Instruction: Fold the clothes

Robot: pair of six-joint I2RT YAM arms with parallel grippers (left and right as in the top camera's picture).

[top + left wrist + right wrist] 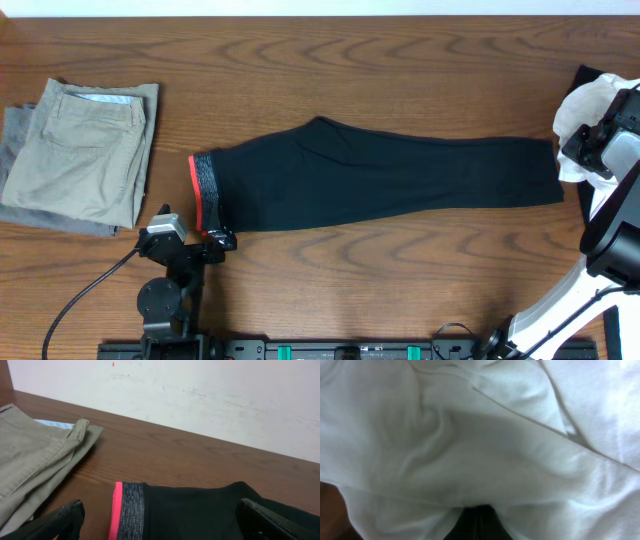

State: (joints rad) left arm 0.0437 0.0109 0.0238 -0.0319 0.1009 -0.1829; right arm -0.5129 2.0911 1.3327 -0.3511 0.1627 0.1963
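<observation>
my left gripper [213, 241] stands wide open, holding nothing, at the near corner of the long black stretchy pants [390, 185]. the pants lie flat and smooth across the middle of the dark brown wood-grain table [400, 60], with the legs running out towards my right side. their heathered grey knit waistband [131, 510] is edged with a bright red-orange strip [117, 510] and shows between my two black fingers [65, 520] in the left wrist view. to the left, well apart from the pants, lie folded tan khaki trousers [85, 150] of stiffer woven cotton with stitched seams. my right gripper [476, 522] is closed at the far right of the table, against a soft, crumpled white garment [480, 435] that fills its camera with folds. it may be pinching that cloth, but i cannot tell.
</observation>
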